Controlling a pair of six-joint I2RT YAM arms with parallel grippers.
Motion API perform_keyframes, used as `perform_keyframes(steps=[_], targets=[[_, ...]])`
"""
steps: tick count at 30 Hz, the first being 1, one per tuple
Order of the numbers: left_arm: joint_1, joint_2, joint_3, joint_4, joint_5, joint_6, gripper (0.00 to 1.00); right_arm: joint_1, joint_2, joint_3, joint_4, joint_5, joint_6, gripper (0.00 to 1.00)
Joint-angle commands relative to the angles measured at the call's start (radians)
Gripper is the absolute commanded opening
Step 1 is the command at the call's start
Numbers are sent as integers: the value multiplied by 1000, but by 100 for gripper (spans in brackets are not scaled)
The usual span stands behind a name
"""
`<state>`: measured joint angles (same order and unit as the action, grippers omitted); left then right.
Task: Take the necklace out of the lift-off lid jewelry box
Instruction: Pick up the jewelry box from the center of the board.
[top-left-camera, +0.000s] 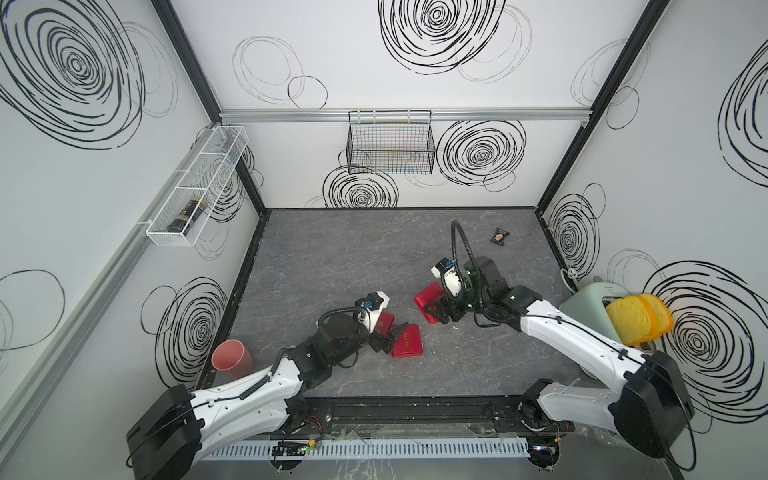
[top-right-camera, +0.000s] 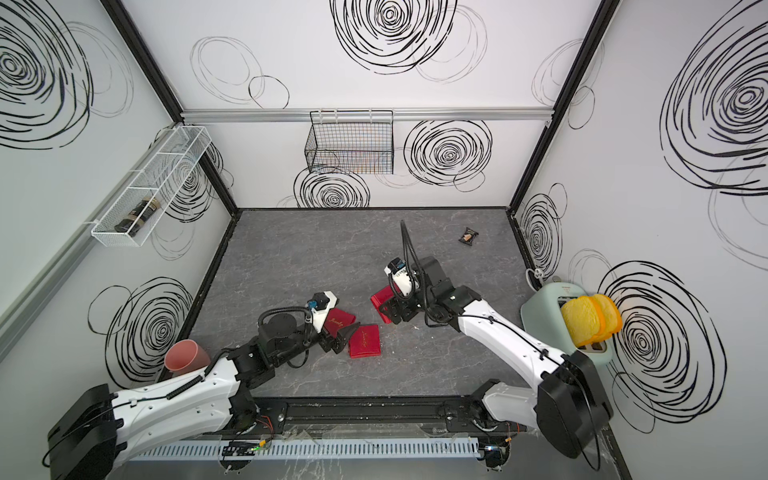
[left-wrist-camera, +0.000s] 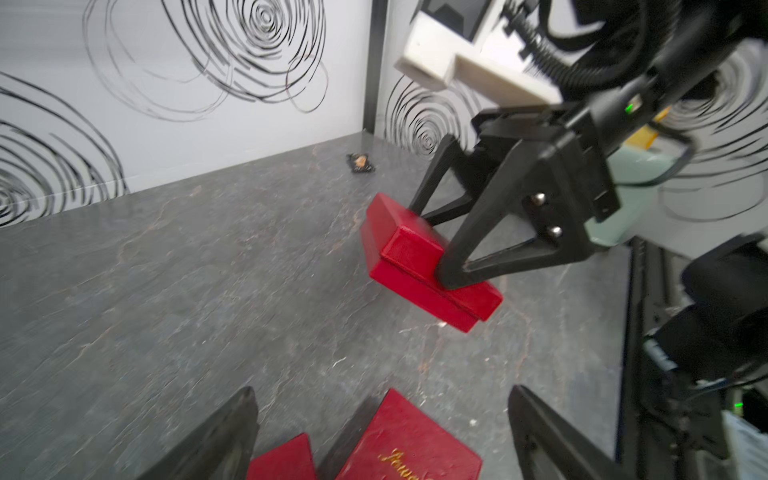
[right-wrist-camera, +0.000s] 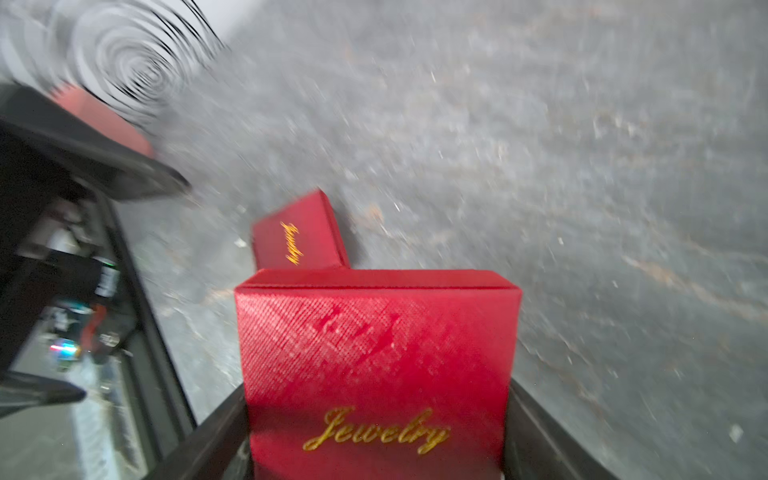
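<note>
Three red "Jewelry" boxes show in both top views. My right gripper (top-left-camera: 436, 313) (right-wrist-camera: 378, 386) is shut on one jewelry box (top-left-camera: 430, 297) (right-wrist-camera: 374, 353), a finger on each side. In the left wrist view that box (left-wrist-camera: 411, 253) hangs tilted just above the table, its two halves offset. The other two boxes (top-left-camera: 409, 343) (top-left-camera: 384, 322) lie side by side under my left gripper (top-left-camera: 388, 338) (left-wrist-camera: 382, 390), which is open and holds nothing. All the boxes are closed from here, and the necklace is hidden.
A pink cup (top-left-camera: 230, 357) lies at the table's left edge. A green toaster (top-left-camera: 590, 305) with yellow bread slices stands at the right. A small dark wrapper (top-left-camera: 500, 237) lies at the back right. A wire basket (top-left-camera: 390, 145) and a white shelf (top-left-camera: 199, 187) hang on the walls.
</note>
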<state>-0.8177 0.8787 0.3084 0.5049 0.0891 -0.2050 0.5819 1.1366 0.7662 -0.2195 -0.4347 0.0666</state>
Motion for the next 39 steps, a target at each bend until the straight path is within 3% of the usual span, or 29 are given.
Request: perform_keyframes(steps=[1,7,14,19,30,39], targets=[[55,-36,-13,246,189,-253,96,-36,-83,-82,225,-237,88,73],[180,39,-59,575,490,-506,96,-60,-166,-143,429,-461,202,73],[198,145,-66,820,608,-608,96,-44,-142,-109,500,-566,297,71],[196,146,-62,800,607,-580,96,10,-114,-78,507,-574,296,71],[174,52,-15,503,540,-424,96,91,-94,-38,532,-564,294,71],[163,91,-19,650,625,-505,96,113,-68,-36,575,-585,311,70]])
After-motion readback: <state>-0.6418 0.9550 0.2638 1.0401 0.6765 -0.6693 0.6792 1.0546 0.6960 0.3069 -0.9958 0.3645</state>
